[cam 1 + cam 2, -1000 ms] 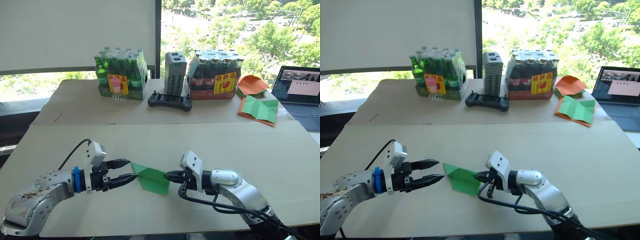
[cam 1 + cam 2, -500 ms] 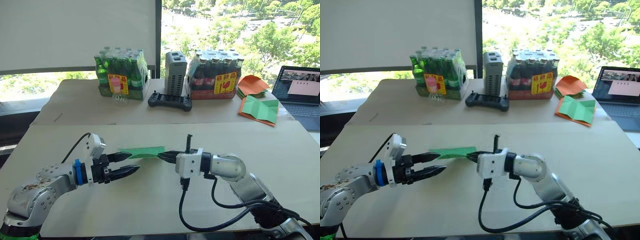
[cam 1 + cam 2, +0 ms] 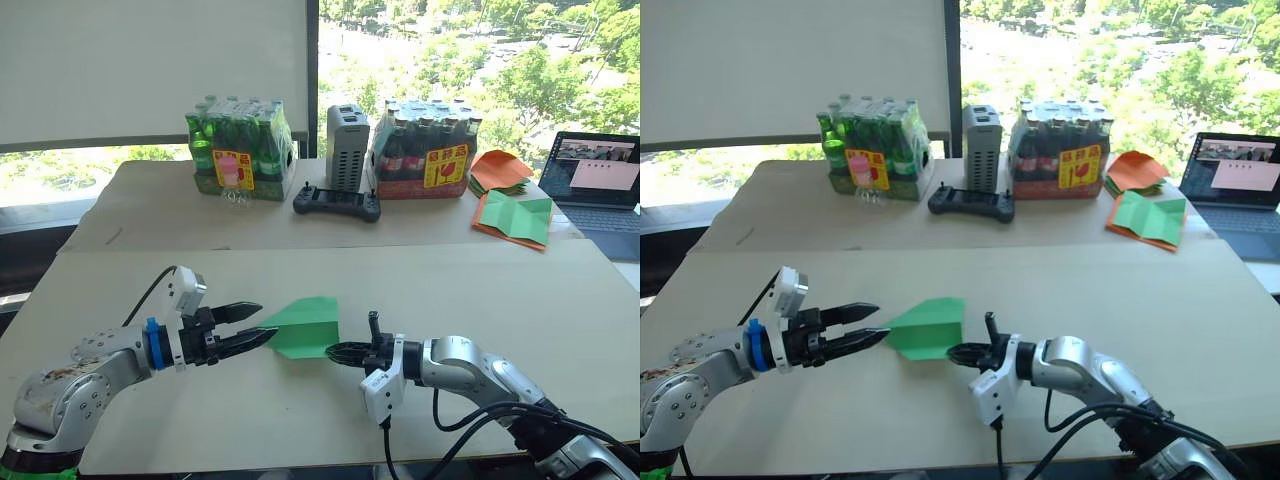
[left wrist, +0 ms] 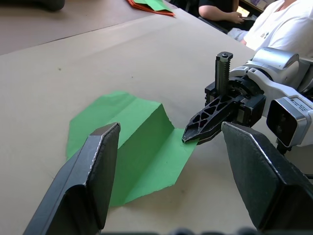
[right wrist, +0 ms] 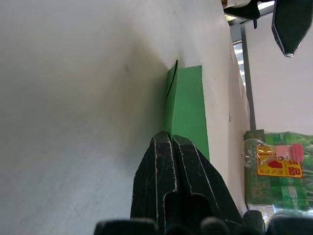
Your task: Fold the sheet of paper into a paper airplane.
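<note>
The sheet of paper [image 3: 305,327] is bright green and folded into a pointed dart, lying low on the near table. Its nose points toward my left gripper [image 3: 268,320]. That gripper is open, with one finger [image 4: 95,171] on each side of the nose and neither touching it. My right gripper [image 3: 332,351] is shut on the paper's rear edge, close to the tabletop. The right wrist view shows its black fingertips [image 5: 168,161] pressed together on the green fold [image 5: 188,107]. The left wrist view shows the same pinch on the paper [image 4: 132,147].
On the far table stand a pack of green bottles [image 3: 240,150], a grey box [image 3: 345,147], a black controller [image 3: 337,203] and a pack of dark bottles [image 3: 430,150]. Orange papers [image 3: 500,170], a green sheet with orange edges [image 3: 515,218] and a laptop [image 3: 595,195] are at far right. A person [image 4: 279,19] sits beyond the table.
My right gripper has lowered the green paper from mid-air down to the table, turning its wrist. My left gripper has stayed open and nearly in place.
</note>
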You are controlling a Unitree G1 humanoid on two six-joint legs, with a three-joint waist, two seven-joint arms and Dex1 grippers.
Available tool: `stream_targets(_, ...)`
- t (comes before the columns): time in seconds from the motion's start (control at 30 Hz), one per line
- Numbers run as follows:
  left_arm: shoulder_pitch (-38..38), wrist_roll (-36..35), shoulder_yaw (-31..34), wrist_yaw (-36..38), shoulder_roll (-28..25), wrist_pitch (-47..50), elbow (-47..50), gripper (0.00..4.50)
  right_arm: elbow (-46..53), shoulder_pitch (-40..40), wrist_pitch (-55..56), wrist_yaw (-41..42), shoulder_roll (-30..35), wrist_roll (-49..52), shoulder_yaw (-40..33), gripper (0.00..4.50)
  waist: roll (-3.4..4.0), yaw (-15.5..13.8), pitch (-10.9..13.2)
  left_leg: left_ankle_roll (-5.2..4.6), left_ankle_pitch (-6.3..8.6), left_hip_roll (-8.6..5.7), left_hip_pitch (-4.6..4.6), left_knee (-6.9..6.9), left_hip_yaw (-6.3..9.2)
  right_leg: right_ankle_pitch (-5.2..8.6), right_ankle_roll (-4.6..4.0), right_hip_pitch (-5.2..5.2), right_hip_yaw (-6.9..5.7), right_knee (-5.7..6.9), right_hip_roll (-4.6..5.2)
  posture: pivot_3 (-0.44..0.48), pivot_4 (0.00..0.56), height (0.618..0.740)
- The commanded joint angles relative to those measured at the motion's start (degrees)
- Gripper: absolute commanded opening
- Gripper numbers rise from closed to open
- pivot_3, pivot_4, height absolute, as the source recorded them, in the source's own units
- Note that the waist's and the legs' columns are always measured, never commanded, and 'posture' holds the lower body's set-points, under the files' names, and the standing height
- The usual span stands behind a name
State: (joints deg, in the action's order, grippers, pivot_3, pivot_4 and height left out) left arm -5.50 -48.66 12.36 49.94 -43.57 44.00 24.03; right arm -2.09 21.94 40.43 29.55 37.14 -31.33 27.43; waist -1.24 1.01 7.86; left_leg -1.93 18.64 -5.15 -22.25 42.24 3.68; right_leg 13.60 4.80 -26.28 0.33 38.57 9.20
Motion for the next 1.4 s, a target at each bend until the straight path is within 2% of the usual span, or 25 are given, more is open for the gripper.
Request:
stream_targets(0.03, 0.14, 0.47, 0.09, 0.62, -0.05, -1.31, 0.75, 3.51, 0.05, 0.79, 1.68, 0.83, 0.20, 2.50, -0.94, 1.25, 0.00, -0.08, 0.00, 0.00, 0.00, 0.00, -0.01, 0.01, 0.00, 0.00, 0.00, 0.00, 0.00, 0.00, 0.00, 0.000, 0.150, 0.678)
stream_targets(0.13, 0.26, 0.87, -0.12, 0.85, 0.28, -1.57, 0.59, 3.51, -0.12, 0.64, 1.95, 1.58, 0.77, 3.70, -1.41, 2.33, 0.00, -0.11, 0.00, 0.00, 0.00, 0.00, -0.01, 0.02, 0.00, 0.00, 0.00, 0.00, 0.00, 0.00, 0.00, 0.000, 0.150, 0.678)
stream_targets(0.23, 0.46, 1.42, -0.40, 1.11, 0.65, -1.84, 0.54, 3.51, 2.59, 0.02, -1.36, 6.37, 1.38, 12.30, -2.22, 3.32, 0.00, -0.09, 0.00, 0.00, 0.00, 0.00, -0.01, 0.02, 0.00, 0.00, 0.00, 0.00, 0.00, 0.00, 0.00, 0.000, 0.150, 0.678)
stream_targets(0.37, 0.60, 1.83, -0.50, 1.70, 0.67, -2.15, 0.13, 3.51, 12.39, -0.18, -14.51, 16.16, 2.30, 29.37, -3.17, 3.32, -0.01, -0.15, 0.01, -0.01, 0.00, 0.03, -0.05, 0.04, 0.01, 0.00, 0.00, -0.01, -0.01, -0.01, 0.00, 0.000, 0.150, 0.678)
stream_targets(0.5, 0.53, 2.08, -0.73, 2.11, 0.60, -2.44, -0.31, 3.51, 19.41, 0.85, -36.60, 17.59, -0.99, 41.25, -5.57, 3.32, -0.01, -0.18, 0.01, -0.02, 0.01, 0.07, -0.04, 0.03, 0.04, 0.01, -0.02, 0.01, -0.02, -0.02, -0.01, 0.000, 0.150, 0.678)
stream_targets(0.6, 0.60, 2.29, -0.88, 2.25, 0.66, -2.79, -0.46, 3.51, 20.94, 2.14, -50.45, 16.80, -3.63, 44.61, -6.57, 2.55, -0.01, -0.27, 0.01, -0.03, 0.02, 0.06, -0.04, 0.04, 0.05, 0.00, -0.03, 0.01, -0.02, -0.02, 0.00, 0.000, 0.150, 0.678)
stream_targets(0.67, 0.52, 2.42, -0.91, 2.20, 0.82, -2.95, -0.52, 3.51, 22.29, 2.09, -60.85, 17.17, -4.07, 47.51, -6.34, 1.80, -0.01, -0.43, 0.01, -0.04, 0.02, 0.05, -0.05, 0.02, 0.07, 0.00, -0.03, -0.01, -0.04, -0.02, 0.01, 0.000, 0.150, 0.678)
stream_targets(0.83, -0.10, 2.97, -1.10, 2.18, 1.48, -3.33, -1.55, 3.51, 23.96, 0.08, -66.15, 17.75, -4.71, 44.76, -3.33, 0.06, -0.01, -0.64, 0.01, -0.05, 0.03, 0.02, -0.09, 0.01, 0.14, 0.00, -0.02, -0.01, -0.09, -0.09, 0.04, 0.000, 0.150, 0.678)
stream_targets(0.9, -0.36, 3.12, -1.33, 2.40, 1.79, -3.45, -2.00, 3.51, 22.79, -0.38, -67.12, 16.45, -5.72, 42.97, -2.43, 0.06, -0.01, -0.56, 0.01, -0.04, 0.03, 0.03, -0.08, 0.00, 0.14, 0.00, -0.02, -0.01, -0.09, -0.07, 0.04, 0.000, 0.150, 0.678)
stream_targets(1.0, -1.21, 3.47, -2.01, 2.55, 2.67, -3.75, -3.11, 2.72, 20.46, -1.01, -68.32, 14.65, -7.16, 40.52, -1.64, 0.00, -0.01, -0.40, 0.01, -0.04, 0.02, 0.02, -0.08, 0.04, 0.13, 0.00, -0.02, 0.00, -0.09, -0.05, 0.04, 0.000, 0.150, 0.678)
stream_targets(1.1, -2.52, 3.60, -2.83, 3.30, 3.69, -4.08, -4.68, 1.69, 19.47, -2.32, -68.29, 14.30, -7.44, 38.83, -0.91, 0.00, -0.01, -0.44, 0.01, -0.04, 0.02, 0.01, -0.07, 0.04, 0.13, 0.00, -0.02, 0.00, -0.09, -0.03, 0.04, 0.000, 0.150, 0.678)
stream_targets(1.27, -7.94, 7.85, -7.37, 5.11, 5.00, -6.34, -10.11, 0.03, 19.83, -4.68, -69.86, 14.08, -7.70, 37.47, -0.42, 0.00, -0.03, -0.46, -0.01, -0.03, 0.02, 0.00, -0.06, 0.08, 0.15, 0.00, -0.02, 0.04, -0.14, -0.03, 0.06, 0.000, 0.150, 0.678)
stream_targets(1.4, -12.71, 12.04, -11.42, 6.65, 5.71, -8.58, -14.98, 0.03, 20.12, -5.72, -71.07, 14.22, -7.32, 36.41, 0.03, 0.00, -0.03, -0.37, -0.01, -0.03, 0.02, -0.01, -0.05, 0.08, 0.15, 0.00, -0.02, 0.05, -0.13, -0.02, 0.06, 0.000, 0.150, 0.678)
